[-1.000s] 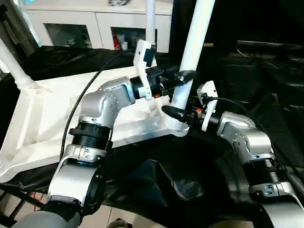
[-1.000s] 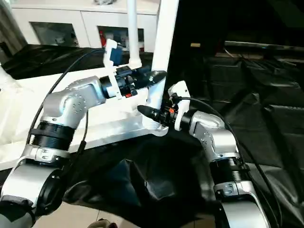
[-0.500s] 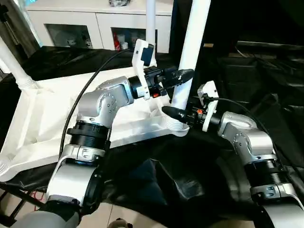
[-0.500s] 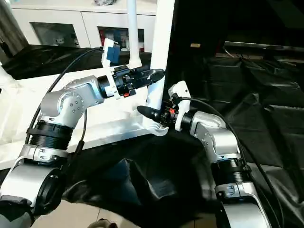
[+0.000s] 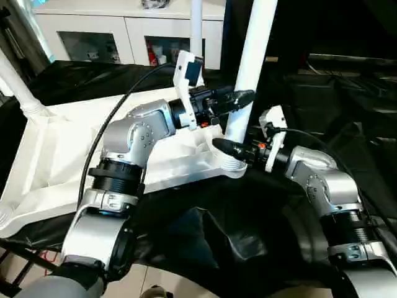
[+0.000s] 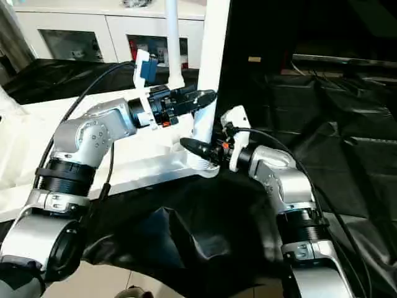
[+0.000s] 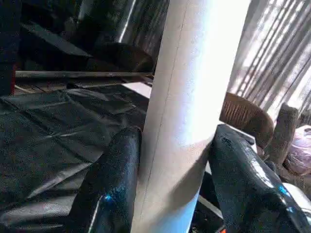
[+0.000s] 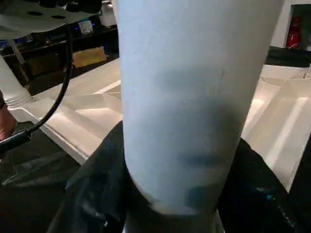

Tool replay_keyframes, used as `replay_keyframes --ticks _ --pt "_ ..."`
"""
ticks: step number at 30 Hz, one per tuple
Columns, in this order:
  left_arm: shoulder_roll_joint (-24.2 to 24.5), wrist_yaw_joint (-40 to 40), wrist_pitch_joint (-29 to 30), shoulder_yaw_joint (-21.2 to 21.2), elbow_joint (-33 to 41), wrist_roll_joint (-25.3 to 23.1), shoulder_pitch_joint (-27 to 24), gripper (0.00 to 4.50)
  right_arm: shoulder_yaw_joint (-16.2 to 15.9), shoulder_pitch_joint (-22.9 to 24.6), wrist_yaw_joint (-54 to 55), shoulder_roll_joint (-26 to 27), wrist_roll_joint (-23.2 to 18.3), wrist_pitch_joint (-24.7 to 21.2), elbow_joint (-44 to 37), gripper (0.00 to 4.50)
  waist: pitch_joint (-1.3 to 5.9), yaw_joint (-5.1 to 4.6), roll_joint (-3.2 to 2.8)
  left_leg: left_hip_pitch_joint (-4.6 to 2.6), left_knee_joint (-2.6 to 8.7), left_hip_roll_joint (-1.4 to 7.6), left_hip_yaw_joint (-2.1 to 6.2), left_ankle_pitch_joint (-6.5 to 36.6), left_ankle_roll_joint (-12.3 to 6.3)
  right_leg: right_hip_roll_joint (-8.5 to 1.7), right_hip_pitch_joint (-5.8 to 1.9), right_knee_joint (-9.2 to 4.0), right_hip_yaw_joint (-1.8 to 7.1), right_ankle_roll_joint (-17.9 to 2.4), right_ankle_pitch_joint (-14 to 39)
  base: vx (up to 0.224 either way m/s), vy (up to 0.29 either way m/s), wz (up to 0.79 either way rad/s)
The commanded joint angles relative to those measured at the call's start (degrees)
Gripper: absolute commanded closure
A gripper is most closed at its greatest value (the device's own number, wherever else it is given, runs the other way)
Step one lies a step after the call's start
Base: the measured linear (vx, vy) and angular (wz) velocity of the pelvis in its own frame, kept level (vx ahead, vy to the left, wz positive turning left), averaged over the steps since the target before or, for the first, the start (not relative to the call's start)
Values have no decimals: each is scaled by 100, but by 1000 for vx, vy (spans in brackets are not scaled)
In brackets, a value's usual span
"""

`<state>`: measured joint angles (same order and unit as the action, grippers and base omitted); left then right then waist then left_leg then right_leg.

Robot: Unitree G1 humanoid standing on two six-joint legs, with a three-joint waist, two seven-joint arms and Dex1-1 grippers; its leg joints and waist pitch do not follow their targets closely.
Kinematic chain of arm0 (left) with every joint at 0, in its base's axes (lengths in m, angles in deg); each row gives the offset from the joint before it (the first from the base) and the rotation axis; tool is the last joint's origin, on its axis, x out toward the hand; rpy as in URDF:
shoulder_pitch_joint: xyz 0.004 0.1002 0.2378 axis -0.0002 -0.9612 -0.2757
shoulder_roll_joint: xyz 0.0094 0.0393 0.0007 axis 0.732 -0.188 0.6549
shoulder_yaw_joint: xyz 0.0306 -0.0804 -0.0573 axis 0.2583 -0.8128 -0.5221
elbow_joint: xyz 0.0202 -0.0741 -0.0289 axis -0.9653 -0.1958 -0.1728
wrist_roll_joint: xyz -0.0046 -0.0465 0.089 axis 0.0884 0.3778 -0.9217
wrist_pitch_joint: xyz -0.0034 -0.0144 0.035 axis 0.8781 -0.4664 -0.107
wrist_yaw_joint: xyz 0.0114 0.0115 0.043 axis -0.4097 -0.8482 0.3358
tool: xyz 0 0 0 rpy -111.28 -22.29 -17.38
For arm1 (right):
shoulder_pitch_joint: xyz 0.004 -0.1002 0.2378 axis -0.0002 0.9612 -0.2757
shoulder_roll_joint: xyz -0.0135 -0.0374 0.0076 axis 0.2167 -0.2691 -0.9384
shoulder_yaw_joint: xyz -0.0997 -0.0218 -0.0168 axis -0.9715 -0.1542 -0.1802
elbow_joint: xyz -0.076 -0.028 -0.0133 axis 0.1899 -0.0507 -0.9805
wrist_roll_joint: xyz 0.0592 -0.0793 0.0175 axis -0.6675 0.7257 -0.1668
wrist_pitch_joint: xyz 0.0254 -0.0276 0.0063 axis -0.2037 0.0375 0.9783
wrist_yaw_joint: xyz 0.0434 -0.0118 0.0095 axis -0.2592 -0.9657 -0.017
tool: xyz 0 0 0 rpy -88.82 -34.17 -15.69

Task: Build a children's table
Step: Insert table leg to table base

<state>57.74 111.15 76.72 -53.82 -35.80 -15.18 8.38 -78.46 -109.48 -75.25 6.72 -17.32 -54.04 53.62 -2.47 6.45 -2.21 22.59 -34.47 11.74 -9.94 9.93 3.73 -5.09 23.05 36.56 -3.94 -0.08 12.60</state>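
Nothing has moved; both grippers clasp the unmarked leg (image 5: pixel 248 68).

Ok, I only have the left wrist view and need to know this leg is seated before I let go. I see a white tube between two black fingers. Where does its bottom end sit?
Observer: The leg stands with its foot in the near corner socket of the upside-down tabletop.
Operator: Is the other arm helping?
Observer: Yes. The right gripper holds the same leg lower down, just above the socket; the left gripper is higher on it.
Operator: Any other legs in?
Observer: Three more stand upright: one at each of the other corners.
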Motion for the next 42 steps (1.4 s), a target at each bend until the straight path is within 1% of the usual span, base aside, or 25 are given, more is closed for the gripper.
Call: replay_keyframes --ticks 1,3,4,5,6,9,10,13,21,24,27,28,29,36,37,38,40,42 --pt "-106 65 -6 63 248 136 54 255 -87 -68 -5 -20 -20 -130 -102 190 433 5 19 -100 293 76 21 356 -449 -252 -403 -332 201 -1680 -933 0 0 0" --pt "-96 71 -14 65 250 130 56 255 -120 -62 -37 -61 6 -132 -147 182 432 7 21 -98 293 77 21 353 -447 -255 -407 -334 201 -1689 -938 0 0 0" --pt "-79 89 -33 73 250 116 51 258 -154 -65 -1 -107 84 -104 -186 153 432 18 33 -106 293 86 21 348 -452 -261 -402 -333 203 -1694 -928 0 0 0" --pt "-74 94 -40 76 249 110 50 258 -162 -68 14 -118 105 -97 -192 153 423 14 33 -94 295 81 21 354 -455 -255 -403 -335 205 -1677 -905 0 0 0" --pt "-73 73 -56 69 233 97 52 258 -178 -74 -12 -141 102 -138 -210 149 420 6 51 -99 301 80 16 380 -449 -253 -402 -345 206 -1647 -839 0 0 0" --pt "-68 62 -79 66 227 84 43 259 -209 -76 -78 -196 67 -247 -271 150 421 15 50 -97 297 73 15 370 -448 -257 -410 -347 209 -1633 -777 0 0 0" --pt "-65 62 -85 71 233 78 35 259 -230 -81 -110 -230 70 -287 -292 150 423 14 62 -93 294 73 15 344 -466 -255 -409 -343 208 -1631 -784 0 0 0" --pt "-32 111 -121 107 257 20 2 260 -223 -132 -150 -311 52 -377 -313 150 424 20 74 -90 288 74 12 283 -505 -255 -405 -337 209 -1627 -819 0 0 0" --pt "59 131 -271 215 178 -154 -32 260 -212 -144 -284 -474 -78 -575 -539 150 426 22 67 -91 284 77 15 282 -525 -250 -403 -337 209 -1596 -786 0 0 0" --pt "82 148 -296 235 163 -178 -33 260 -171 -151 -312 -525 -131 -678 -605 150 427 26 53 -94 285 78 16 288 -495 -253 -400 -336 209 -1607 -781 0 0 0" --pt "97 166 -292 252 183 -148 -42 260 -205 -140 -315 -576 -112 -740 -622 150 430 24 62 -94 283 75 15 293 -469 -253 -405 -335 210 -1627 -807 0 0 0" --pt "103 178 -294 267 189 -140 -45 260 -222 -133 -310 -594 -101 -773 -616 150 428 26 55 -95 284 74 15 292 -464 -251 -402 -336 208 -1631 -810 0 0 0" --pt "104 187 -300 275 183 -138 -40 260 -234 -132 -311 -609 -87 -781 -597 150 429 24 60 -87 282 71 15 281 -464 -251 -410 -332 209 -1630 -828 0 0 0" --pt "116 233 -275 301 212 -116 -46 260 -221 -132 -229 -630 -85 -896 -525 150 430 28 51 -91 281 73 15 312 -448 -250 -405 -333 206 -1647 -815 0 0 0" --pt "118 242 -262 305 219 -109 -46 260 -225 -130 -223 -635 -89 -895 -518 150 430 30 39 -94 282 73 17 342 -435 -252 -404 -336 205 -1642 -782 0 0 0" --pt "122 278 -241 321 232 -97 -48 260 -226 -129 -226 -633 -101 -903 -513 150 427 28 44 -96 283 74 15 359 -430 -252 -401 -341 206 -1639 -766 0 0 0" --pt "123 313 -206 343 265 -81 -58 260 -231 -131 -220 -622 -101 -907 -492 179 430 29 44 -92 283 73 18 352 -419 -253 -408 -335 206 -1638 -778 0 0 0" --pt "121 327 -186 354 299 -77 -74 260 -239 -133 -212 -608 -94 -908 -475 189 432 29 45 -93 283 76 19 331 -421 -253 -406 -331 206 -1647 -823 0 0 0"
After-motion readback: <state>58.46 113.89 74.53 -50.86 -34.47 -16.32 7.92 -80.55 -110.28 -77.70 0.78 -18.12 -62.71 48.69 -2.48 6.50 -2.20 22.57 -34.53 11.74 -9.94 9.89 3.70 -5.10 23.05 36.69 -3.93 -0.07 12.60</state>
